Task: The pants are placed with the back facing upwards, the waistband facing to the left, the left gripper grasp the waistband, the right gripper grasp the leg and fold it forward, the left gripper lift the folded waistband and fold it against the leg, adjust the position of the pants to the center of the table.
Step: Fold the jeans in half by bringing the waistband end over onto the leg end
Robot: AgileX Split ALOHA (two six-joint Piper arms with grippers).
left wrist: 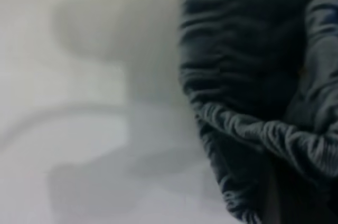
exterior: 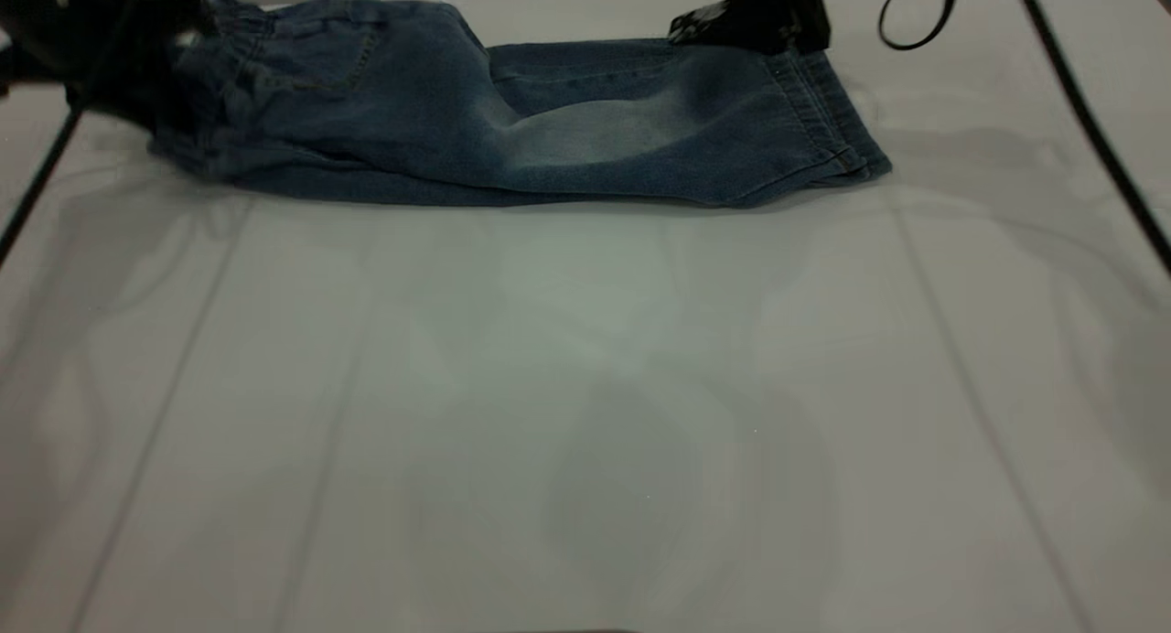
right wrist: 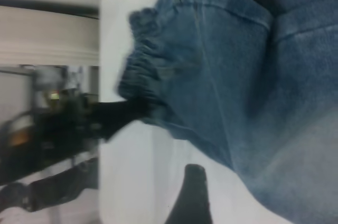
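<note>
The pants (exterior: pixel 549 130) lie folded lengthwise along the table's (exterior: pixel 585 386) far edge, with the waistband (exterior: pixel 229 29) at the left and the hems at the right. The leg (exterior: pixel 640 130) with the pale patch lies on top. My left gripper (exterior: pixel 174 75) is blurred and sits at the waistband's left end, shut on the ruched band (left wrist: pixel 243 76). The right wrist view shows the left gripper (right wrist: pixel 124 113) reaching into the waistband (right wrist: pixel 145 71). My right gripper (exterior: pixel 695 27) hovers at the leg's far edge near the hem, open; one fingertip (right wrist: pixel 193 174) shows over bare table beside the denim.
A black cable loop (exterior: pixel 915 20) hangs at the back right, and a cable (exterior: pixel 1098 130) runs down the right side. Another cable (exterior: pixel 37 185) crosses the left edge. White tabletop stretches in front of the pants.
</note>
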